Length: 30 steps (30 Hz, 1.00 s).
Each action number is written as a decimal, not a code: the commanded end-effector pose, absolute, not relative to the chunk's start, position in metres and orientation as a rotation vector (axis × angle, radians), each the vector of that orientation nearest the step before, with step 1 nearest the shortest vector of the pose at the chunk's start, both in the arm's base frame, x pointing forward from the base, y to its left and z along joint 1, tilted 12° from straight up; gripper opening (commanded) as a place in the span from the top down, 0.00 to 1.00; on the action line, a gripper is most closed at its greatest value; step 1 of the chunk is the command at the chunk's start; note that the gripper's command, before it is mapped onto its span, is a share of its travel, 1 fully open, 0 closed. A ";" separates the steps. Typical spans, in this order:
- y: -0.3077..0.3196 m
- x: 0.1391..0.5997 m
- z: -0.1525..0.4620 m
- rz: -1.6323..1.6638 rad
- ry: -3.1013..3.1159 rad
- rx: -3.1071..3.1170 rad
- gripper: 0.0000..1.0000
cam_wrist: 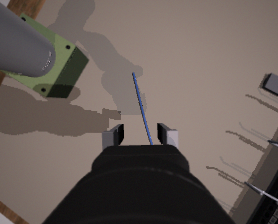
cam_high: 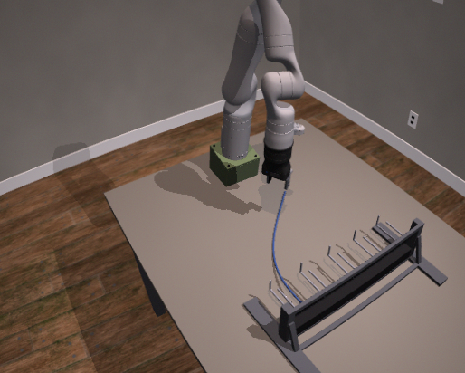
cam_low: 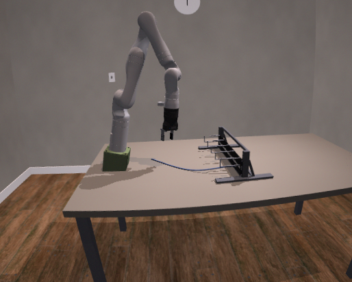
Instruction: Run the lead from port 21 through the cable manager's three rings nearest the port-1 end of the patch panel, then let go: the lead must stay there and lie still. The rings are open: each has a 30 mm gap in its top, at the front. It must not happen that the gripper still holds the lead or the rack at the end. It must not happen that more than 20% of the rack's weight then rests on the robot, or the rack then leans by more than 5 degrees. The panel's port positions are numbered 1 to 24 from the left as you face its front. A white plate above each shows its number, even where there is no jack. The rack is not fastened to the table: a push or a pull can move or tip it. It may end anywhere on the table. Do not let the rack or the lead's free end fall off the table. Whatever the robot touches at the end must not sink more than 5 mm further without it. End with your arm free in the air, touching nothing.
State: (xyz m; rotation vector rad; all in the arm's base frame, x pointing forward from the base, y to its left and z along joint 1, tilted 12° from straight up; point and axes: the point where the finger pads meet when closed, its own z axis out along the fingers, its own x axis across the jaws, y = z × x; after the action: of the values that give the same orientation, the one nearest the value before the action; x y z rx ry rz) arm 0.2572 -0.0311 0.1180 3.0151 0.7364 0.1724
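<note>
Lead (cam_high: 274, 235) flat on table (cam_high: 181, 253); pincer (cam_high: 279, 180) spread, empty, above free end.

open gripper (cam_low: 166, 135) above lead (cam_low: 186, 168) (slack)

Bare table (cam_high: 190, 253) around lead (cam_high: 274, 235)

- You have plain grey walls (cam_low: 240, 68) on every side shown, meeting in a corner behind the table.
- A white skirting board (cam_high: 136, 133) runs along the foot of the walls.
- The floor (cam_low: 205, 246) is brown wood plank with visible grain.
- Your table (cam_low: 192, 202) has a beige top and dark legs.
- One white wall socket (cam_high: 412, 119) sits low on the wall; another plate (cam_low: 111, 77) sits higher.
- A round white clock (cam_low: 187, 6) hangs at the top edge, partly cut off.
- Light falls from above, casting soft shadows onto the table top.
</note>
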 end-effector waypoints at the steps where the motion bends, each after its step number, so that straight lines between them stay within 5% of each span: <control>1: -0.033 0.259 0.122 0.230 0.765 2.998 0.00; 17: -0.043 0.263 0.123 0.292 0.826 2.938 0.00; 18: -0.043 0.263 0.123 0.292 0.826 2.938 1.00; 30: -0.043 0.263 0.123 0.292 0.826 2.938 1.00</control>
State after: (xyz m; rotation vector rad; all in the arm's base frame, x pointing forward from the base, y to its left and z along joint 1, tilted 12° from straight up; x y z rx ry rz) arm 0.2628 -0.0434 0.1231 2.9383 0.8260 0.2903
